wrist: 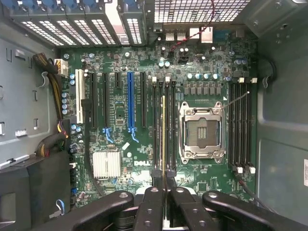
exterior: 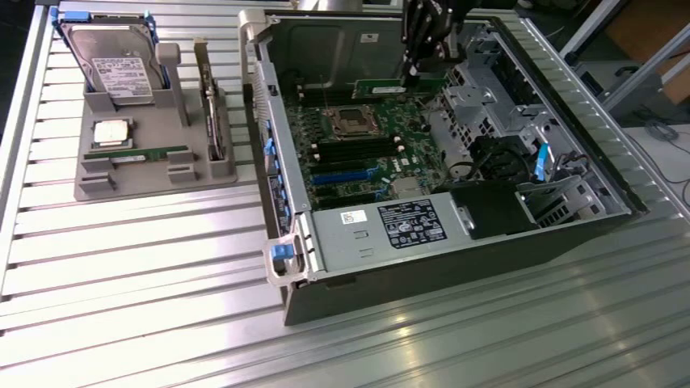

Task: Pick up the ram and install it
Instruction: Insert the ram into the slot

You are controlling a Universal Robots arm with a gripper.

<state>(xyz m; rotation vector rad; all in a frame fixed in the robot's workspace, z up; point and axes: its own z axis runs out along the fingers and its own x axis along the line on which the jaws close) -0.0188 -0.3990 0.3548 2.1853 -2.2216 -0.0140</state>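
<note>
Claw (wrist: 164, 195) clamped on the ram (wrist: 163, 139), held edge-down over the black slots (wrist: 172, 125) beside the socket (wrist: 202, 131). We judge slight offset or tilt could jam it against a slot wall.

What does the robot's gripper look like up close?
The gripper is glossy black metal: curved outer linkage bars joined by round pivot bolts, with straighter inner bars narrowing to slim fingers. In the exterior view it reads as a dark, slim jointed frame.
</note>
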